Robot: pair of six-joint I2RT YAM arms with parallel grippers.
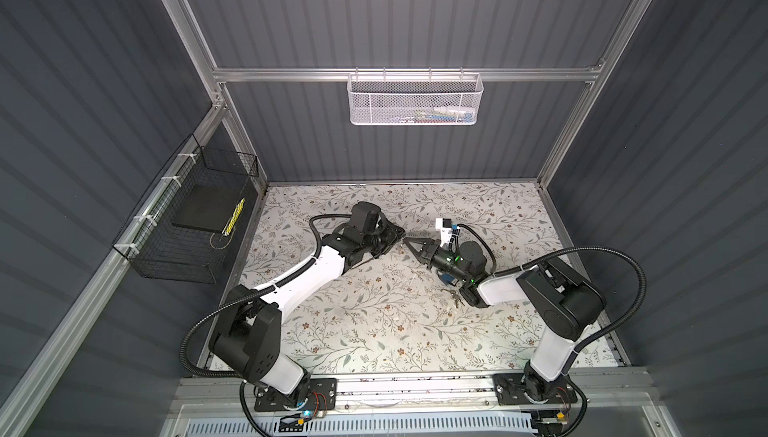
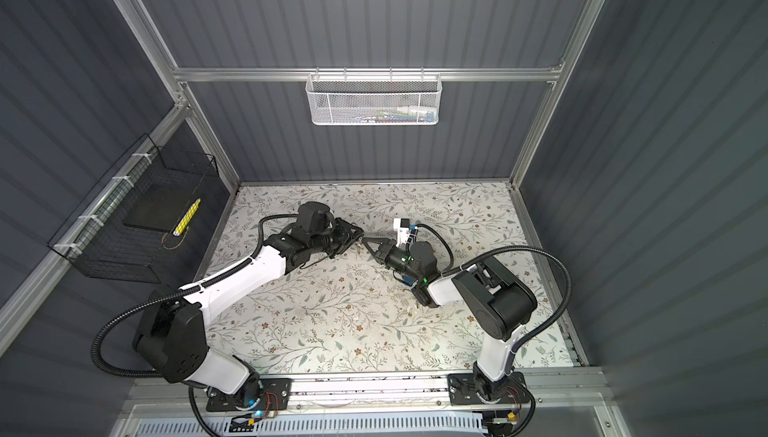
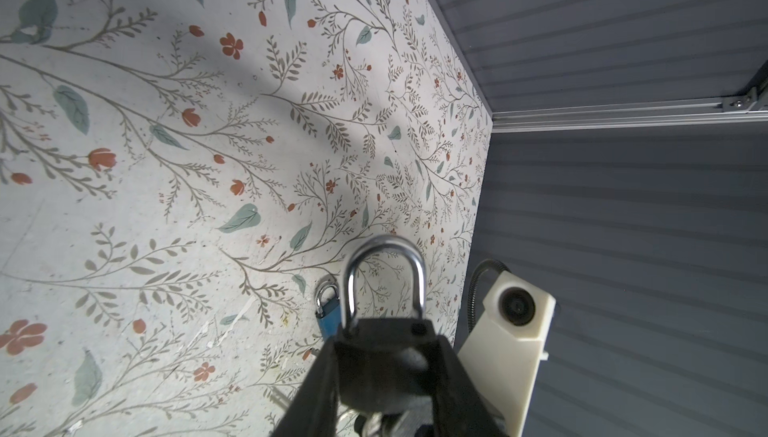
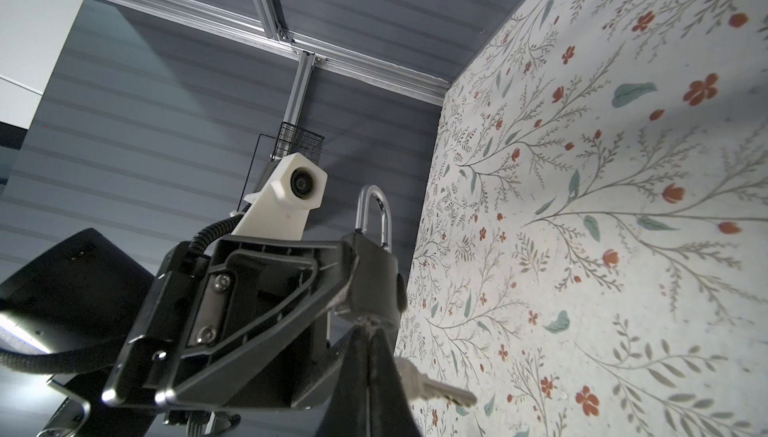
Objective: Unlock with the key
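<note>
Black-bodied padlock (image 4: 374,277) with a silver steel shackle (image 3: 384,273), held clear of the table and met at its key end.

Left gripper (image 1: 395,236) clamps the lock's body above the floral-print tabletop (image 1: 374,331), toward 12 o'clock of its middle. That grip turns the keyhole end to the right gripper (image 4: 365,331). The right gripper's fingers are pinched together at that end, probably on an inserted key, though its head is hidden; a spare silver key (image 4: 440,391) dangles beside. A small blue padlock (image 3: 327,314) and a loose key bunch (image 1: 452,297) lie toward 5 o'clock, close together well below the grippers, so there looks to be room for a wrist turn.

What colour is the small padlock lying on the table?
Blue; the padlock shows clearest in the left wrist view.
</note>
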